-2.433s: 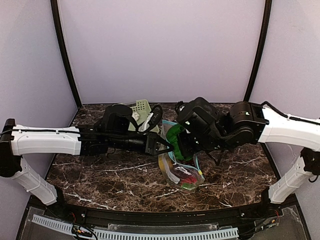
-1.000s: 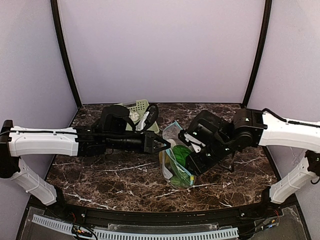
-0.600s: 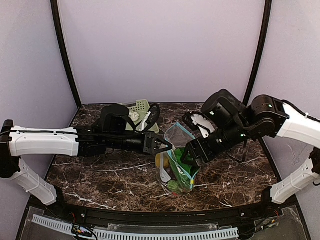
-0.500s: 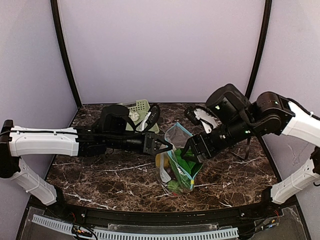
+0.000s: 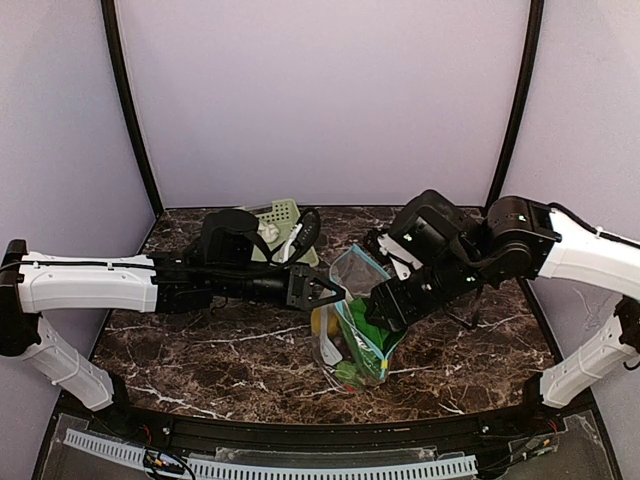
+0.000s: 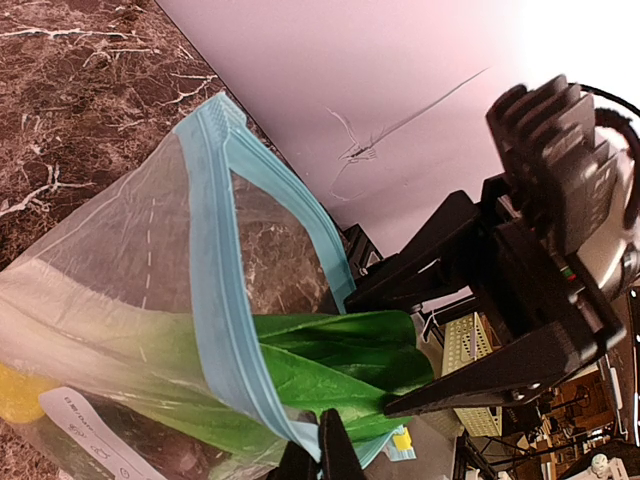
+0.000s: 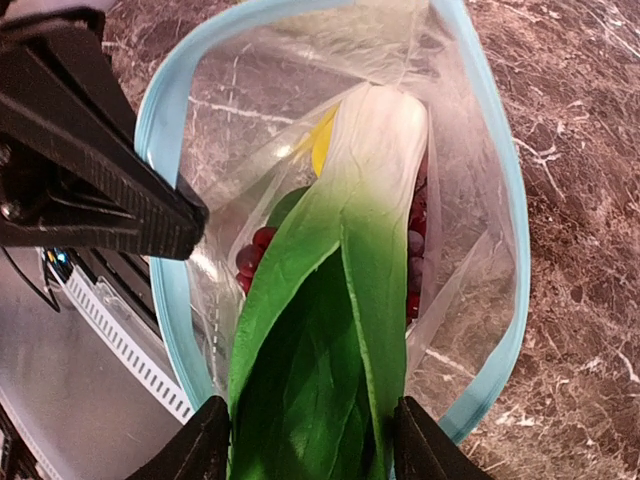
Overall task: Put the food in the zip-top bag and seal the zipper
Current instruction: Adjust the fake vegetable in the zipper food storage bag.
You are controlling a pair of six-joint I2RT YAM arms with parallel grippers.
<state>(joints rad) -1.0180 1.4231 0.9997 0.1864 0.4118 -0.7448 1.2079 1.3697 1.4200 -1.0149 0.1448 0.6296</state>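
Over dark marble worktop [image 5: 200,350], our left hand [image 5: 338,294] pinches the clear plastic bag [image 6: 120,250]; our down-tilted right hand [image 7: 305,445] clasps green bok choy [image 7: 340,300].

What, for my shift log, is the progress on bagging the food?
Done: a lemon and reddish pieces lie in the bag. In hand: left claw pinches the rim open; right claw holds bok choy stem-down inside, leaves sticking out. Left: release it, close the open zipper.
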